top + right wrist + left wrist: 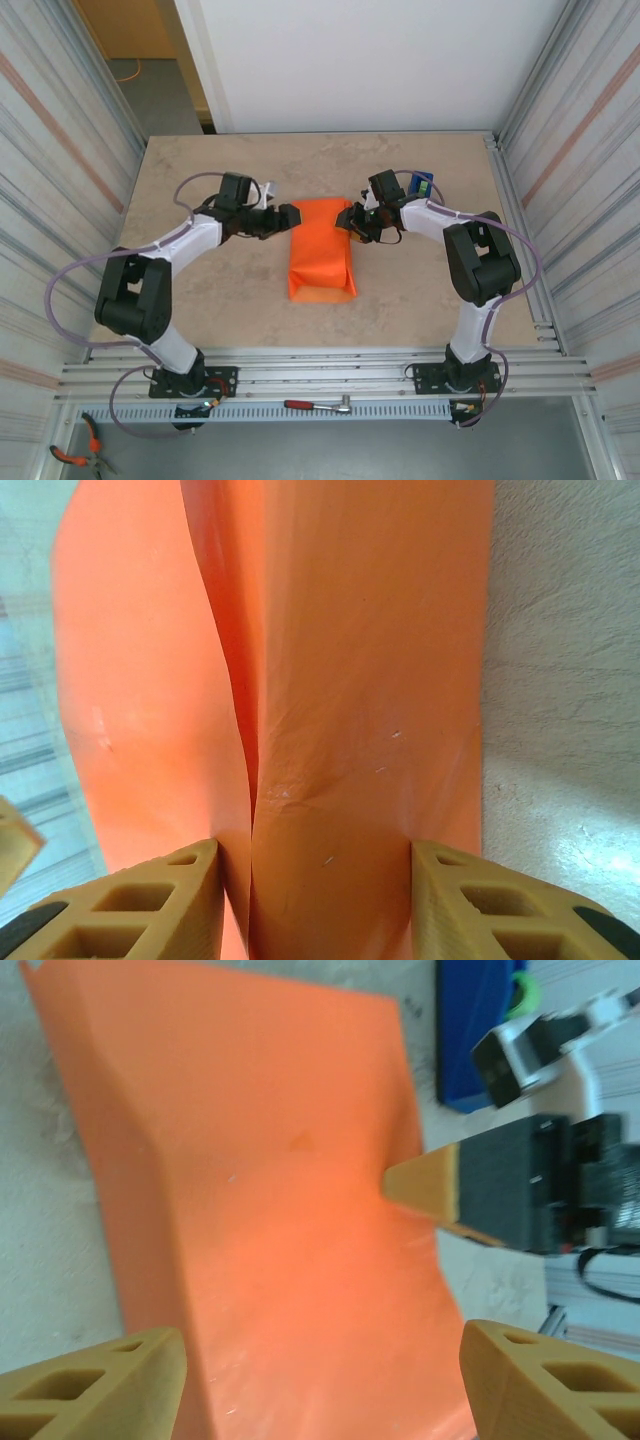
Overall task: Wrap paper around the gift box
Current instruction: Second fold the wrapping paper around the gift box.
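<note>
Paper lies folded mid-frame on surface. Left tool at its upper-left corner, spread wide, gripping nothing; right tool upper right, partly closed (pinching a raised fold)

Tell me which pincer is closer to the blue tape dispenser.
The right pincer: the blue tape dispenser sits just beside its wrist, while the left pincer is across the orange paper.

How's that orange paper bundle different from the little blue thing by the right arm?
The orange paper is far bigger than the blue tape dispenser. The paper lies mid-table; the dispenser sits farther back, beside the right arm. The paper is creased and folded; the dispenser is hard-edged with a green part. Both rest on the table.
</note>
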Robot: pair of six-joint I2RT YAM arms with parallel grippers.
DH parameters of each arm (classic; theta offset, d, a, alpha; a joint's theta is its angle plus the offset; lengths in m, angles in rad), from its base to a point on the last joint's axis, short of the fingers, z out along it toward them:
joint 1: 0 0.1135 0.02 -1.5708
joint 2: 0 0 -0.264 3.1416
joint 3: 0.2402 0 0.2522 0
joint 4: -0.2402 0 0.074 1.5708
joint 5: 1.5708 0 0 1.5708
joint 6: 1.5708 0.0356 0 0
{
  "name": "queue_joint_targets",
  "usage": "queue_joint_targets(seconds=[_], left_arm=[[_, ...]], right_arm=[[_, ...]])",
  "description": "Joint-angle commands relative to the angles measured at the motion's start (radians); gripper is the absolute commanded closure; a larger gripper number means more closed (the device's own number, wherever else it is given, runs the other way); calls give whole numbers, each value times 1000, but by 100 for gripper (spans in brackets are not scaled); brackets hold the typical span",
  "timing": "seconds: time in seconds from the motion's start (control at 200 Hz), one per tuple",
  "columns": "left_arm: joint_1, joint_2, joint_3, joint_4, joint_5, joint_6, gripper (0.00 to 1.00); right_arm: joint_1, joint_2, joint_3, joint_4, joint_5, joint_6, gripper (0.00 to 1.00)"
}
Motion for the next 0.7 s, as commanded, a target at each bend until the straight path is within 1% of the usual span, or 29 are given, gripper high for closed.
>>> queue_joint_targets(seconds=[0.0, 0.105, 0.321, 0.531, 0.696], left_arm=[[-2, 26, -28, -17, -35, 70, 25], [-14, 54, -37, -3, -36, 80, 24], [-69, 92, -38, 5, -47, 102, 24], [-108, 125, -32, -57, -138, 136, 24], [-147, 138, -3, -137, -241, 167, 25]], right_arm=[[4, 33, -39, -59, 40, 11, 55], [5, 38, -40, -60, 40, 13, 55], [6, 40, -41, -56, 38, 14, 55], [5, 42, -43, -58, 37, 14, 56], [5, 41, -40, -58, 35, 14, 56]])
